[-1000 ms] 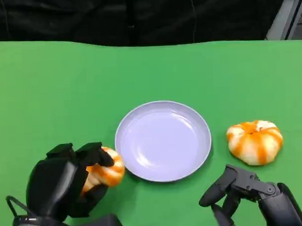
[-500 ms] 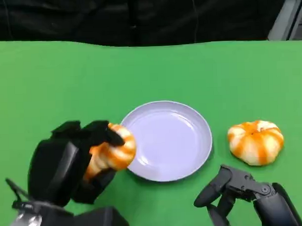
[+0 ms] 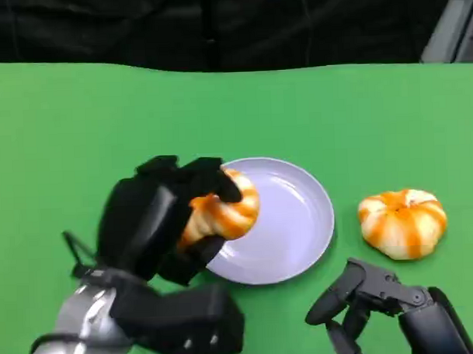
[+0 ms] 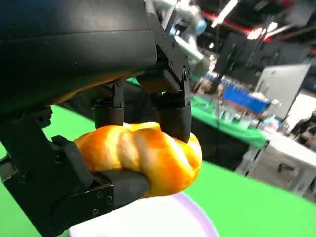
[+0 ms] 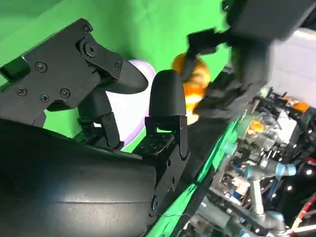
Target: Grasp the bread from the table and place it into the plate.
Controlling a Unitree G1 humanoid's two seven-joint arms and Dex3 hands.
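My left hand (image 3: 164, 222) grips an orange-and-white striped bread roll (image 3: 222, 208) and holds it in the air over the left rim of the lavender plate (image 3: 296, 221). In the left wrist view the black fingers (image 4: 173, 111) clamp the roll (image 4: 143, 158) from above and below, with the plate's rim (image 4: 197, 217) beneath. A second round striped bread (image 3: 401, 222) lies on the green table to the right of the plate. My right hand (image 3: 381, 300) hovers low at the lower right with its fingers closed, holding nothing. The right wrist view shows the plate (image 5: 133, 106) and the held roll (image 5: 195, 79) beyond its fingers.
The green table (image 3: 79, 128) stretches wide behind and to the left of the plate. A dark curtain backs the far edge. The left forearm (image 3: 110, 329) crosses the lower left corner.
My left hand has lifted the roll off the table and carried it up and to the right, from beside the plate to above its left rim. The right hand has hardly moved.
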